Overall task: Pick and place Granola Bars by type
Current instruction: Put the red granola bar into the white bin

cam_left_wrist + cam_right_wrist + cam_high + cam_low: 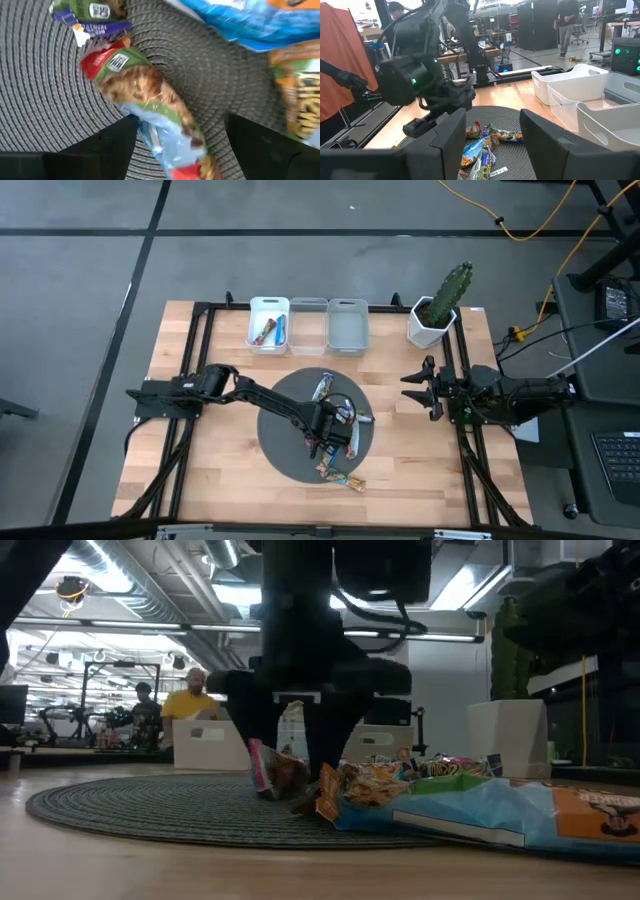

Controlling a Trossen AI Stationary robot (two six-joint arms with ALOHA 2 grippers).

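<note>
Several granola bars lie on a round grey woven mat (285,405). One bar in a red, green and pale blue wrapper (145,95) lies flat on the mat. My left gripper (181,122) stands open over it, pointing down, with one finger on each side of the bar's lower half. In the high view this gripper (332,432) is over the middle of the mat. More bars lie around it: a blue one (250,20), an orange one (300,100) and a green and purple one (90,15). My right gripper (422,388) waits open at the table's right side.
Three white bins stand in a row at the table's far edge. The left bin (268,328) holds a few bars. A cactus in a white pot (440,310) stands at the far right. A loose pile of bars (340,472) lies at the mat's near edge, and one bar (322,387) lies farther back.
</note>
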